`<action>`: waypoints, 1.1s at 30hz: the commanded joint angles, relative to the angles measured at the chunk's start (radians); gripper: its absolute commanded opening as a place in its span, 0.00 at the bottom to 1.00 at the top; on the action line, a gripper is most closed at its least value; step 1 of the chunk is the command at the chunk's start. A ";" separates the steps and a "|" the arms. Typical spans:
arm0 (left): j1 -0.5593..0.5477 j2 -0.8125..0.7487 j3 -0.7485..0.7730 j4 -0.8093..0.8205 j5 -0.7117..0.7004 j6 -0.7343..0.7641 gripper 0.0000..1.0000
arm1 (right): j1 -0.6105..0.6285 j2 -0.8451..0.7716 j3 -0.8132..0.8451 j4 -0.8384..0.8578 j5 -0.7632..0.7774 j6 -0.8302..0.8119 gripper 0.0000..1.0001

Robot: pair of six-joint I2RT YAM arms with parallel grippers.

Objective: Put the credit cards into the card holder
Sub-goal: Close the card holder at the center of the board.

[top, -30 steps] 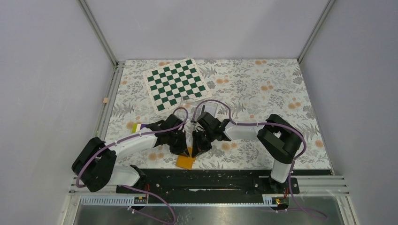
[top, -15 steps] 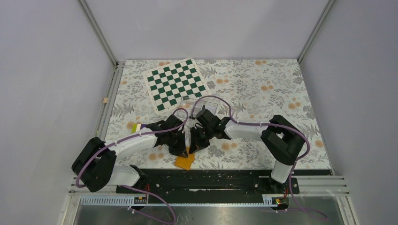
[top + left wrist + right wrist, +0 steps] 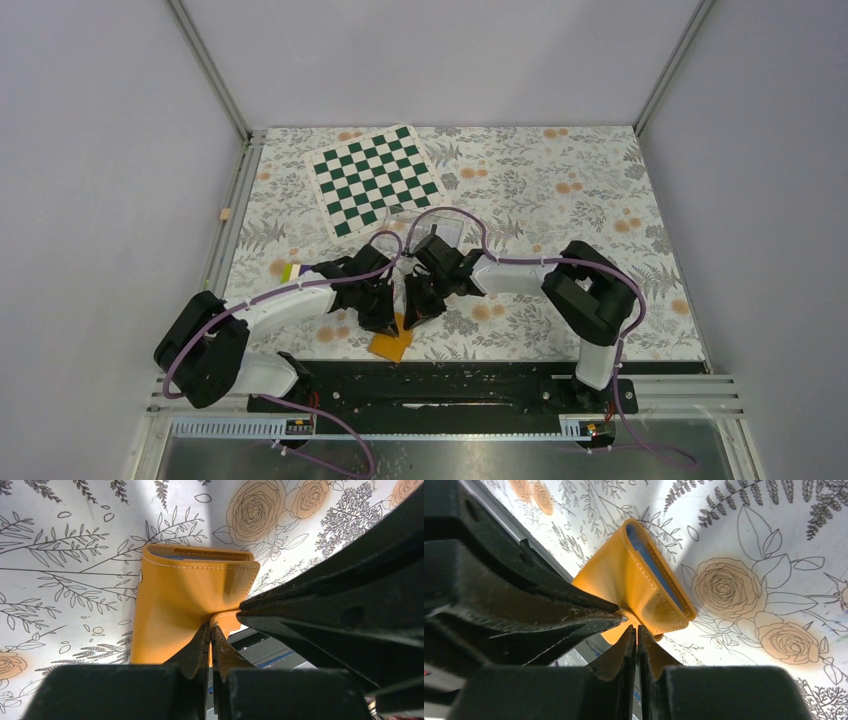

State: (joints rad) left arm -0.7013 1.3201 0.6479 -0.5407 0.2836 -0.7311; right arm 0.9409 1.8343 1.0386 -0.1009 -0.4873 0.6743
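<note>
The card holder (image 3: 391, 345) is a small orange folding wallet near the table's front edge. Its light blue inside shows along its far edge in the left wrist view (image 3: 192, 587) and in the right wrist view (image 3: 639, 587). My left gripper (image 3: 386, 320) and right gripper (image 3: 413, 314) meet tip to tip over it. The left gripper (image 3: 210, 628) is shut on a small orange flap of the holder. The right gripper (image 3: 636, 629) is shut on an orange flap from the other side. A small yellow, white and purple card-like thing (image 3: 290, 271) lies behind the left arm.
A green and white chessboard (image 3: 375, 178) lies at the back left. A clear plastic box (image 3: 440, 226) stands behind the right gripper. The table's front rail (image 3: 450, 378) runs just below the holder. The flowered cloth (image 3: 560, 190) covers the table.
Both grippers and the holder have shifted slightly left. The right arm's elbow has swung left. Both stay shut.
</note>
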 commanded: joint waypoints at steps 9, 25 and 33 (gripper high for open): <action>0.001 0.000 0.012 -0.018 -0.067 0.027 0.00 | 0.010 0.072 0.061 -0.105 0.080 -0.035 0.07; 0.022 -0.036 -0.030 0.023 -0.056 0.013 0.00 | 0.010 0.091 0.040 -0.128 0.071 -0.039 0.02; 0.028 -0.013 0.012 -0.055 -0.140 0.060 0.00 | 0.012 0.090 0.044 -0.129 0.059 -0.044 0.01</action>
State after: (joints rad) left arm -0.6876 1.3022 0.6338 -0.5308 0.2760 -0.7254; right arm 0.9443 1.8915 1.0851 -0.1719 -0.4667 0.6651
